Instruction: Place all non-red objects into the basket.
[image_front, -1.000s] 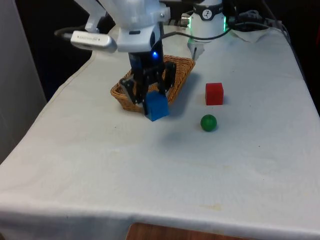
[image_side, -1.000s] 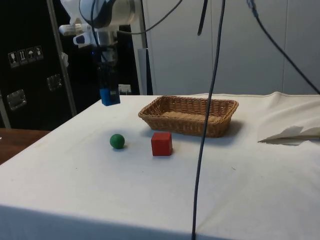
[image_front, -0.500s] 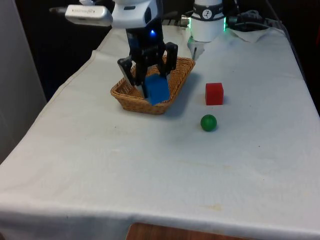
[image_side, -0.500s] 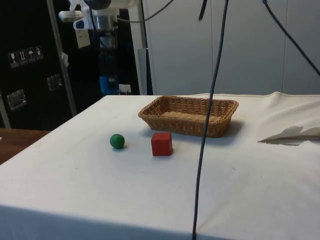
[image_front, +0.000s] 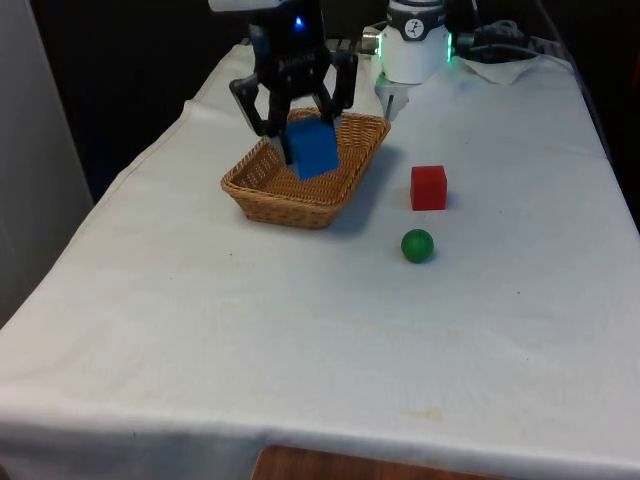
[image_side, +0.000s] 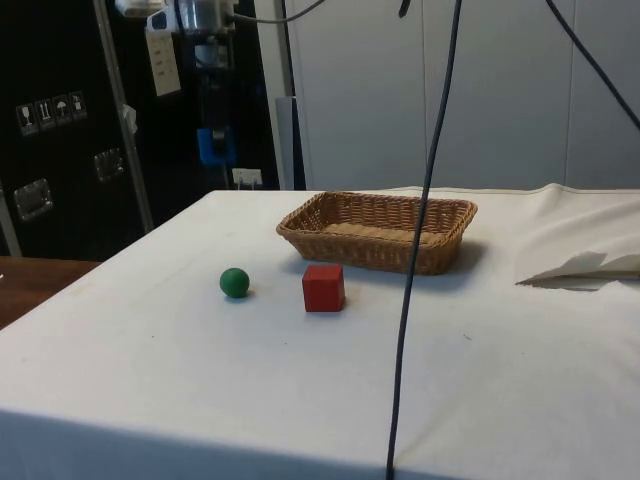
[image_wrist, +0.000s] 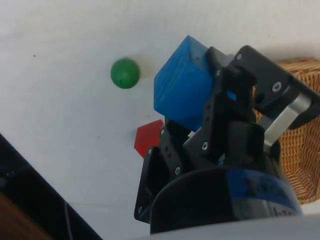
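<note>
Fingers (image_front: 283, 142) of black two-finger gripper (image_front: 300, 140) clamping smooth blue cube (image_front: 311, 147), carrying it high in the air, not yet squarely over woven wicker basket (image_front: 262, 185). Waiting on white cloth beyond basket's side: glossy green ball (image_front: 417, 245), non-red, and red cube (image_front: 428, 187), nearer the basket.
</note>
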